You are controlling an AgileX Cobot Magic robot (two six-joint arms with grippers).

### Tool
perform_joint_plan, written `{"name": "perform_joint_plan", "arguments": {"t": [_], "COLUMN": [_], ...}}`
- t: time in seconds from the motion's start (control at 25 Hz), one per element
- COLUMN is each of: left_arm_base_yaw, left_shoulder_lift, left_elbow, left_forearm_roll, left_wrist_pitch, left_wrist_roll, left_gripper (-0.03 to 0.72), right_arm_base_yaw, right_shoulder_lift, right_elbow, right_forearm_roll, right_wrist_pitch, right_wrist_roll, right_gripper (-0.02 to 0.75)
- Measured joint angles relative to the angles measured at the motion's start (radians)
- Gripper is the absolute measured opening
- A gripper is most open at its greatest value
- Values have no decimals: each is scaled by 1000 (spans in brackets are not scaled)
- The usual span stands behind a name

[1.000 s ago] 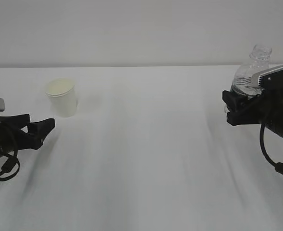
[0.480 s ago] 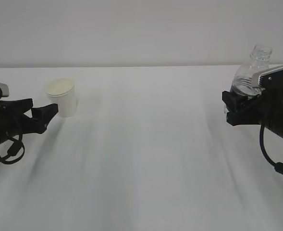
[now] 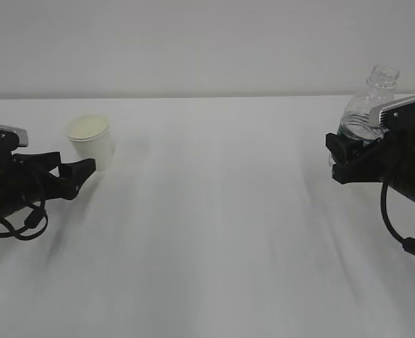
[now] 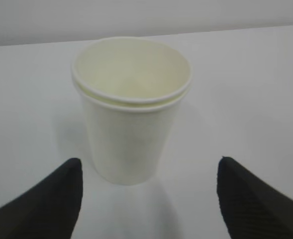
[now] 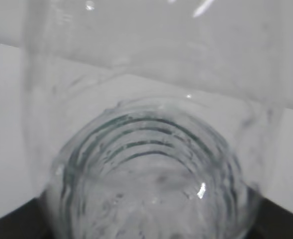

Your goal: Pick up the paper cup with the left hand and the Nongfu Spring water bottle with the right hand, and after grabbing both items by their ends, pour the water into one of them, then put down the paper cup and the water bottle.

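One paper cup [image 3: 91,141], one water bottle [image 3: 366,107], two claws: left [image 3: 71,172], right [image 3: 341,159].

1. The Nongfu Spring water bottle [image 5: 151,149] fills almost the whole right wrist view, its clear ribbed plastic seen from very close.
2. Dark concentric ribs curve across the lower half of the bottle, ringing a rounded section that sits low in the picture.
3. Small bright glints of light show on the plastic, one near the top edge and one low on the right.
4. Through the transparent wall a pale table [image 5: 7,129] and a lighter wall behind it appear, blurred and distorted.
5. Black fingers [image 5: 280,219] edge into the two bottom corners, set against either side of the bottle.
6. Whether the bottle holds liquid cannot be told from here.
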Motion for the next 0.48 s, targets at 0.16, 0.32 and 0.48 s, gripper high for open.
{"name": "perform_joint_plan", "arguments": {"t": [0.16,0.32,0.48], "left_arm_base_yaw": [0,0,0], "left_shoulder_lift": [32,50,64], "left_elbow": [-34,-60,-84], "left_forearm_roll": [0,0,0], "left_wrist_pitch": [0,6,31], "left_wrist_roll": [-8,-11,-12], "left_gripper": [611,611,610], "right_arm_base_yaw": [0,0,0], "right_shoulder_lift": [0,0,0], "right_elbow": [0,0,0], "right_forearm_roll": [0,0,0], "right_wrist_pitch": [0,0,0], "right_wrist_roll": [0,0,0], "right_gripper": [457,457,456]}}
